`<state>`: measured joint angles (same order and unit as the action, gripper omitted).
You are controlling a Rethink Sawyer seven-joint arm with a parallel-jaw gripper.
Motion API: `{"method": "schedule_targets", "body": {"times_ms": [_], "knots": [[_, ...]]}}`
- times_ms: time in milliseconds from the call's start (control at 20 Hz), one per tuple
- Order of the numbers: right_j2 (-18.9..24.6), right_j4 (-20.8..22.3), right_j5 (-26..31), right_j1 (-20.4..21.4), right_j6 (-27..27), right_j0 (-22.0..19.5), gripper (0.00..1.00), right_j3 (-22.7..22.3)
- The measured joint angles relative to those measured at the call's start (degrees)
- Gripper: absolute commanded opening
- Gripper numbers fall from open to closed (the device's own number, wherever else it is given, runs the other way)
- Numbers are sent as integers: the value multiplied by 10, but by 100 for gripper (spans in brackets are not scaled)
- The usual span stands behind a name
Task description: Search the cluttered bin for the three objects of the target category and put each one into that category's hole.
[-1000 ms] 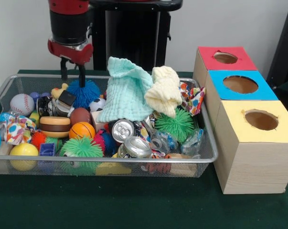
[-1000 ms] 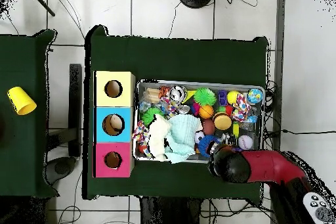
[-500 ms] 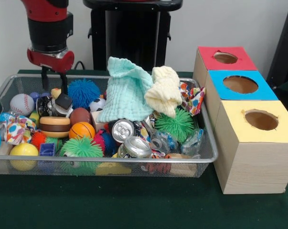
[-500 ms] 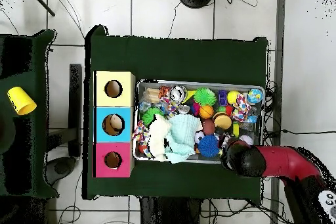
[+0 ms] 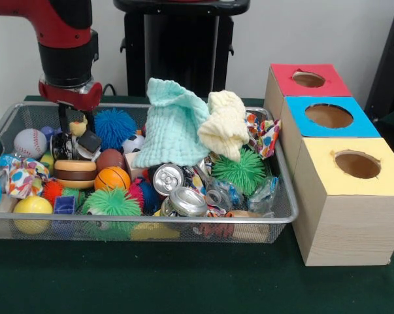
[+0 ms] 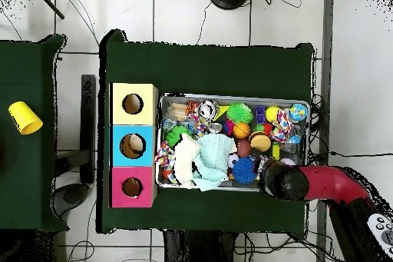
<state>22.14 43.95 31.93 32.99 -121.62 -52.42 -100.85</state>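
While the search goes on: claw (image 5: 74,120) low in basket (image 5: 285,190) corner.
Claw: fingers spread, holding nothing.
Next: choose one toy, then close.

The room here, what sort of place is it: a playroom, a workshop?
Most likely a robotics lab set up for a sorting test. A red robot arm lowers its tool into a wire bin of toys, beside three wooden boxes with holes; cables trail over the tiled floor.

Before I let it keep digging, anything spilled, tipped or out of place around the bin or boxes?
Nothing stands out. The clutter stays inside the wire bin, though the mint cloth and yellow cloth are heaped above its rim. The three boxes stand upright.
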Motion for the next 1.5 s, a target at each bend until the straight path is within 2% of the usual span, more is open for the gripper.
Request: {"method": "schedule_targets", "body": {"times_ms": [400,700,1150,1500], "knots": [[0,-10,59,-1,0,13,100,3],[0,4,90,-9,0,28,100,22],[0,17,96,-26,0,41,100,43],[-1,35,105,-44,0,69,100,71]]}}
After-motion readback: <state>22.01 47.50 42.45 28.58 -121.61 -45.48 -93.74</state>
